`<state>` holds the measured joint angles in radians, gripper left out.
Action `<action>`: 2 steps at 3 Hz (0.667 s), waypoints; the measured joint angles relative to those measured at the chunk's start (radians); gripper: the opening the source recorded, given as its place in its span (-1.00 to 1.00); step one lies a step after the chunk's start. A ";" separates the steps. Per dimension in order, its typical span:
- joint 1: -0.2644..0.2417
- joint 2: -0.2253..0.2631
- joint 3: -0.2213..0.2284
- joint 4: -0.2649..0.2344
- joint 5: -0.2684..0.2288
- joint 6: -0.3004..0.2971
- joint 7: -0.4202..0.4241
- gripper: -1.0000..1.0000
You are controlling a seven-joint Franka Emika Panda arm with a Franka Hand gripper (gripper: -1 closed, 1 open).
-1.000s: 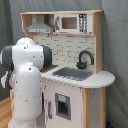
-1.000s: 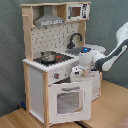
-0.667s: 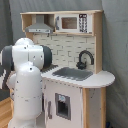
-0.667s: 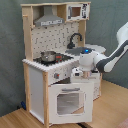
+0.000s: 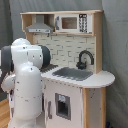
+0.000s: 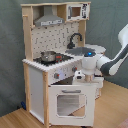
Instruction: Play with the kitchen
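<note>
hand (image 6: pixel 78 76) at the kitchen (image 6: pixel 50 60) front above the oven door (image 6: pixel 69 102); cannot tell if spread or pressed together.

A light wooden floor (image 6: pixel 15 119) carries the kitchen (image 6: pixel 55 75), which stands directly on the boards at the centre of the second exterior view; bare planks run from 7 o'clock round to 4 o'clock; in the first exterior view a strip of floor (image 5: pixel 4 111) shows at 8 o'clock beside the kitchen (image 5: pixel 75 75).
</note>
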<state>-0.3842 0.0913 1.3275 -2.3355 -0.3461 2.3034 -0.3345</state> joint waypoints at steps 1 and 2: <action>0.000 0.000 0.052 -0.001 0.000 0.000 0.090 -1.00; 0.000 -0.001 0.115 -0.001 0.000 0.000 0.168 -1.00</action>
<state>-0.3840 0.0905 1.4424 -2.3363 -0.3461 2.3031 -0.1669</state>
